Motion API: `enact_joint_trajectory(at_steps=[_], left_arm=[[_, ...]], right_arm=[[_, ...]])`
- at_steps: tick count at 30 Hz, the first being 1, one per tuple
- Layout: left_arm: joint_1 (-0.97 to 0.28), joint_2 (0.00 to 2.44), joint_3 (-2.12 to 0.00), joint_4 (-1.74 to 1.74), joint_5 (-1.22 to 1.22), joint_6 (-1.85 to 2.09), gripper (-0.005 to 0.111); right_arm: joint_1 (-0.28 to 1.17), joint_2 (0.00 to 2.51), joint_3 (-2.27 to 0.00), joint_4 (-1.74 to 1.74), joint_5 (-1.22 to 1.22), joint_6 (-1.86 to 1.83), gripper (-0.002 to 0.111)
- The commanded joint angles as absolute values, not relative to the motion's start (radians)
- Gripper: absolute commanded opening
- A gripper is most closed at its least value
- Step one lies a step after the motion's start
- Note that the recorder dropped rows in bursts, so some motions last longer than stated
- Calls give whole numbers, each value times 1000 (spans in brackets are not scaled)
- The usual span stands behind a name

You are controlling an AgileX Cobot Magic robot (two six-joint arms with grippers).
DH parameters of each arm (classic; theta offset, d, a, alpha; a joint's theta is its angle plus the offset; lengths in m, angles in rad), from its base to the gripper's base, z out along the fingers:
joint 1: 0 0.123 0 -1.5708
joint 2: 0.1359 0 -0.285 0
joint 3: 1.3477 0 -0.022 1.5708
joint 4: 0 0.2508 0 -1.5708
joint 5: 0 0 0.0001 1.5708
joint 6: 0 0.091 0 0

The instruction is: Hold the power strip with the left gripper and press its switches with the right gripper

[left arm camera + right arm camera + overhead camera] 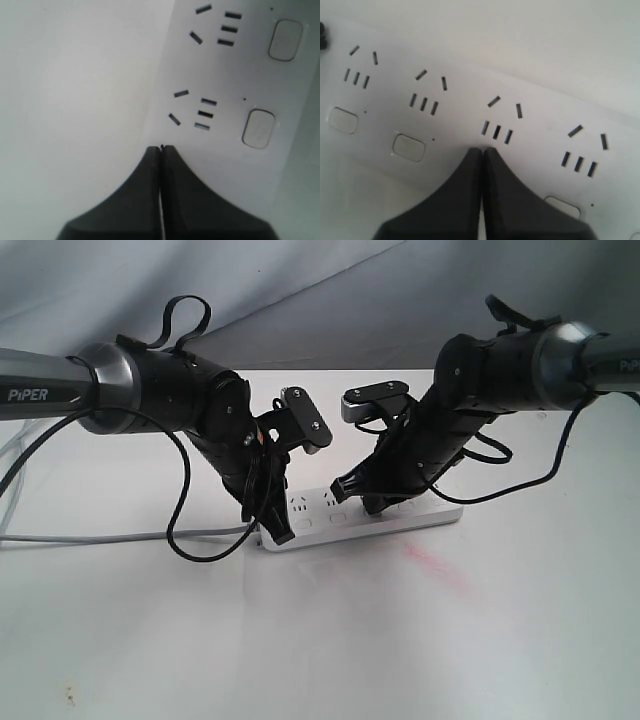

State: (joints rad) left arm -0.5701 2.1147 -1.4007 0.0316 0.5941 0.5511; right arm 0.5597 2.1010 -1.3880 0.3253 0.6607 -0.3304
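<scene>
The white power strip [400, 512] lies flat on the table, its grey cord [120, 536] running off to the left. My left gripper [278, 532] is shut, its tips down at the strip's cord end. In the left wrist view its closed tips [161, 148] sit at the strip's long edge [220, 70], beside two switches [258, 128]. My right gripper [360, 502] is shut too, pointing down onto the strip's middle. In the right wrist view its tips [483, 150] rest in the switch row just below the third socket, hiding that button; neighbouring switches [409, 147] show.
A faint red smear [435, 565] marks the white table in front of the strip. Black cables loop from both arms, one [200, 550] sagging onto the table left of the strip. A grey cloth backdrop [320, 290] hangs behind.
</scene>
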Motion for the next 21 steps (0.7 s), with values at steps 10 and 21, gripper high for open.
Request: enact_joint_trajectory(at_steps=[10,21], left_arm=[[-574,2122,-1401,25,608,542,0],[-574,2122,-1401,25,608,542,0]], right_arm=[[559,2136,-1334,292,702,-305,0],[559,2136,-1334,287,710,-245,0]])
